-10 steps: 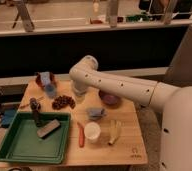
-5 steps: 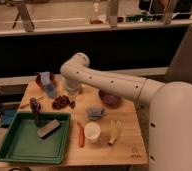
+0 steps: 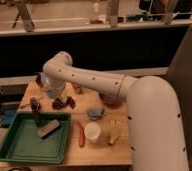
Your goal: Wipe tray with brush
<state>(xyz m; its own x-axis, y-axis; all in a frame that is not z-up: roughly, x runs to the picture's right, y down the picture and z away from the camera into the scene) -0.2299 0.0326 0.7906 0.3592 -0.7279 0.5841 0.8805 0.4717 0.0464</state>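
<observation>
A green tray sits on the front left of the wooden table. A grey block-shaped brush lies at an angle in the tray's far right part. There is a dark upright piece over the tray's far edge, its tip next to the brush's left end. The white arm reaches in from the right, bends at an elbow and comes down toward the tray. The wrist is partly hidden behind the arm.
Behind the tray lie a dark red cluster and a blue cup. To the right are a white cup, an orange-red stick, a yellow item, a blue-grey cloth and a dark bowl.
The arm's elbow has swung to the left over the back of the table. The gripper has also moved to the left, and the brush has not moved.
</observation>
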